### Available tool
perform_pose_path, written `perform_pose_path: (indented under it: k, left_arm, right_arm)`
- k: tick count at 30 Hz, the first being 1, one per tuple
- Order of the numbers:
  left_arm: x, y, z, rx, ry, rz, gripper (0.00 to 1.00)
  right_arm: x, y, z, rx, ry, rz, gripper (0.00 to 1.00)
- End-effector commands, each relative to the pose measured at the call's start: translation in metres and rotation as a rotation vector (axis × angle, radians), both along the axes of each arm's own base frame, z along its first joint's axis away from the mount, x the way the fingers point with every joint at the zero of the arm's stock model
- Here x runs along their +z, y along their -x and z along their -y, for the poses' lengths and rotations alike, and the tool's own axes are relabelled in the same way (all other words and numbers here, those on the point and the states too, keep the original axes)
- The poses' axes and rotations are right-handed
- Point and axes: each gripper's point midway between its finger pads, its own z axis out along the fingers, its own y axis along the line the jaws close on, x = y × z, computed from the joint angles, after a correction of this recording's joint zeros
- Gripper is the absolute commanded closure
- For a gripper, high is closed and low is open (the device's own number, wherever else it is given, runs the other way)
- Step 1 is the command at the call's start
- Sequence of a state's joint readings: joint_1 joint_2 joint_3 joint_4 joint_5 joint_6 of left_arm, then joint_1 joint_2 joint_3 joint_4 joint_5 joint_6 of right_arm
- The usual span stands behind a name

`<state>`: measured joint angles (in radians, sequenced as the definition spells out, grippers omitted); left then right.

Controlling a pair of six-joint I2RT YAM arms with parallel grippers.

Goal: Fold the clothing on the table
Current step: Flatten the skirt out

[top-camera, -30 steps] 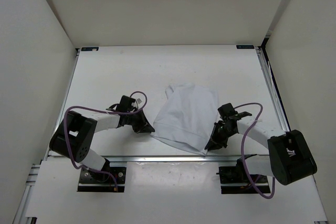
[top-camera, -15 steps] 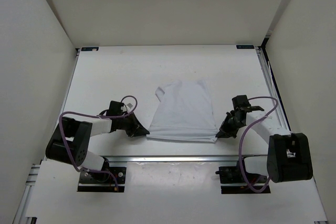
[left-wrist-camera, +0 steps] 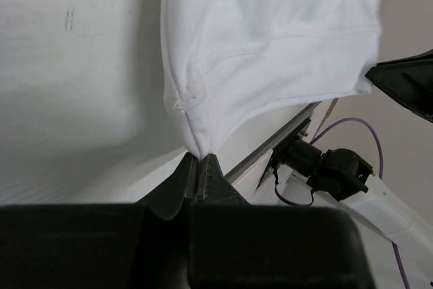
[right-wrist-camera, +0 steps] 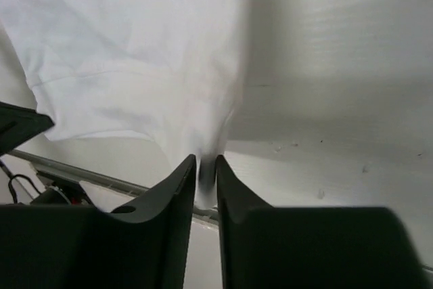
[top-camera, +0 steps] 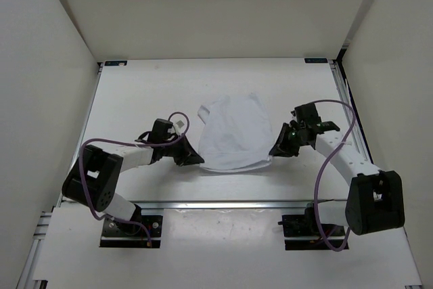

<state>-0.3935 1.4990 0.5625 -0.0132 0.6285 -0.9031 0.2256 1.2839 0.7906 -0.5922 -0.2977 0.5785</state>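
1. On the left I see the left gripper (top-camera: 192, 160) low over the table (top-camera: 135, 93), its tips at the near left corner of the clothing (top-camera: 237, 137).
2. In the left wrist view, its jaws are clenched tight on a pinch of stitched hem at that corner. The fabric fans out from the tips in a fold.
3. The clothing sits around the middle of the table, strung between my two grippers. It is white and wrinkled. Its far part lies on the surface, and its near edge curves between the two held corners.
4. Near that edge, the silver rail (top-camera: 223, 204) runs across the front of the table, apart from the cloth.
5. On the right, the right gripper (top-camera: 276, 151) meets the near right corner of the clothing.
6. In the right wrist view, its fingers (right-wrist-camera: 177, 181) stand with only a thin slit between them. The cloth narrows down into that slit, so I read it as grasping the clothing, though the fabric there is blurred.
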Motion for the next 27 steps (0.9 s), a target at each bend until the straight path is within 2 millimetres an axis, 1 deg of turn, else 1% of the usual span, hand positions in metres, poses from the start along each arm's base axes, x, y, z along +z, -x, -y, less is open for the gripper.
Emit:
perform_pose_path:
  k: [1, 3, 4, 5, 6, 7, 9, 10, 11, 13, 15, 17, 18, 19, 20, 21, 23, 24, 26, 27]
  left_arm:
    - [0.007, -0.012, -0.001, 0.025, 0.004, 0.041, 1.0]
    - [0.005, -0.008, -0.002, 0.025, -0.002, 0.036, 1.0]
    - [0.002, -0.006, -0.002, 0.023, -0.011, 0.033, 1.0]
    - [-0.002, 0.001, -0.001, 0.011, -0.015, 0.02, 1.0]
    - [-0.005, 0.003, -0.003, 0.014, -0.019, 0.01, 1.0]
    - [-0.007, 0.007, -0.001, 0.001, -0.017, 0.001, 1.0]
    - [-0.009, 0.012, 0.001, -0.009, -0.02, -0.011, 1.0]
    - [-0.011, 0.012, 0.001, -0.014, -0.026, -0.009, 1.0]
    - [-0.01, 0.012, 0.001, -0.016, -0.026, -0.008, 1.0]
    - [-0.015, 0.014, 0.001, -0.021, -0.035, -0.017, 1.0]
    - [-0.016, 0.017, 0.0, -0.019, -0.032, -0.029, 1.0]
    - [-0.015, 0.015, 0.0, -0.018, -0.035, -0.022, 1.0]
    - [-0.015, 0.015, 0.0, -0.024, -0.035, -0.016, 1.0]
    - [-0.015, 0.015, 0.0, -0.024, -0.034, -0.013, 1.0]
    - [-0.016, 0.02, -0.002, -0.027, -0.043, -0.032, 1.0]
    - [-0.018, 0.019, -0.004, -0.022, -0.049, -0.034, 1.0]
    - [-0.019, 0.022, -0.005, -0.029, -0.046, -0.041, 1.0]
    - [-0.02, 0.023, -0.006, -0.027, -0.052, -0.049, 1.0]
    - [-0.018, 0.021, -0.006, -0.033, -0.051, -0.037, 1.0]
    - [-0.019, 0.02, -0.007, -0.036, -0.059, -0.034, 1.0]
  right_arm:
    - [0.0, 0.003, 0.01, 0.053, 0.09, -0.015, 0.74]
    - [-0.009, 0.021, 0.035, 0.024, 0.248, -0.079, 0.73]
    - [-0.01, 0.024, 0.044, 0.011, 0.294, -0.092, 0.73]
    - [-0.014, 0.032, 0.058, -0.014, 0.367, -0.128, 0.73]
    - [-0.015, 0.038, 0.067, -0.011, 0.423, -0.141, 0.73]
    - [-0.016, 0.043, 0.072, -0.025, 0.433, -0.157, 0.73]
    - [-0.013, 0.042, 0.071, -0.021, 0.428, -0.156, 0.72]
    - [-0.012, 0.042, 0.068, -0.009, 0.426, -0.151, 0.7]
    - [-0.01, 0.043, 0.062, 0.017, 0.426, -0.139, 0.7]
    - [-0.007, 0.035, 0.049, 0.026, 0.407, -0.096, 0.7]
    - [-0.012, 0.033, 0.042, 0.037, 0.389, -0.085, 0.68]
    - [-0.02, 0.029, 0.044, 0.029, 0.382, -0.076, 0.67]
    - [-0.024, 0.023, 0.049, 0.015, 0.384, -0.056, 0.64]
    - [-0.024, 0.016, 0.049, 0.011, 0.381, -0.032, 0.54]
    - [-0.028, 0.012, 0.054, 0.007, 0.38, -0.036, 0.54]
    - [-0.028, 0.004, 0.057, -0.008, 0.375, -0.014, 0.51]
    - [-0.033, -0.01, 0.06, -0.034, 0.334, 0.009, 0.5]
    - [-0.035, -0.013, 0.065, -0.059, 0.328, 0.005, 0.51]
    - [-0.035, -0.025, 0.057, -0.057, 0.257, 0.033, 0.51]
    - [-0.038, -0.027, 0.052, -0.06, 0.222, 0.029, 0.52]
